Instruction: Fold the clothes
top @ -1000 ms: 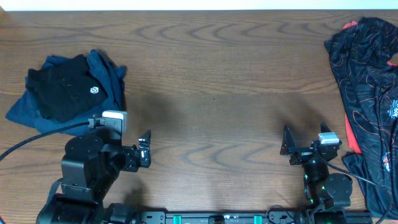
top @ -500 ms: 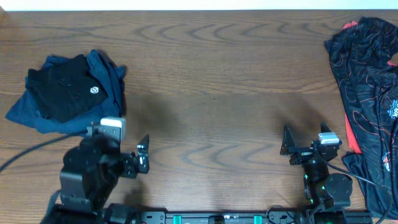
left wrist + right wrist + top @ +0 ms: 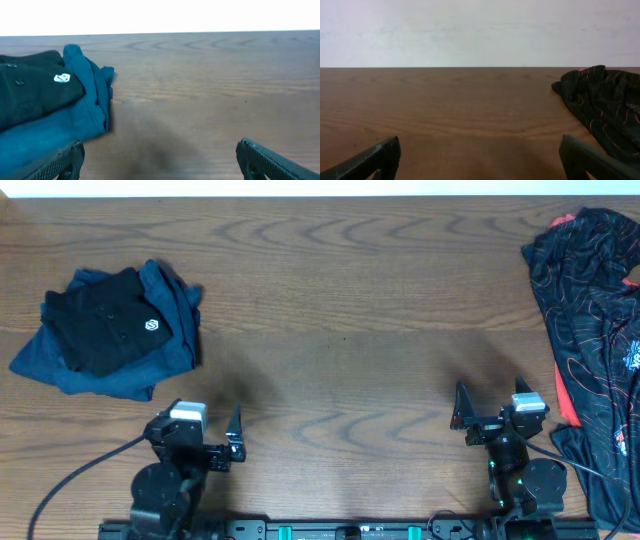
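The black shirt (image 3: 105, 325) with a small white hexagon logo lies folded at the far left of the table, on top of a dark blue garment (image 3: 115, 377). In the left wrist view the shirt (image 3: 35, 95) is at the left edge, beyond my fingers. My left gripper (image 3: 207, 437) is open and empty near the front edge, below and to the right of the pile; it also shows in the left wrist view (image 3: 160, 152). My right gripper (image 3: 493, 417) is open and empty at the front right, over bare wood (image 3: 480, 147).
A black garment with a thin red line pattern (image 3: 590, 310) lies crumpled along the right edge, next to my right arm; it also shows in the right wrist view (image 3: 600, 95). The wooden table (image 3: 340, 310) stretches between the two piles.
My left arm has drawn back toward the front edge and settled lower. The right arm and both piles have not moved.
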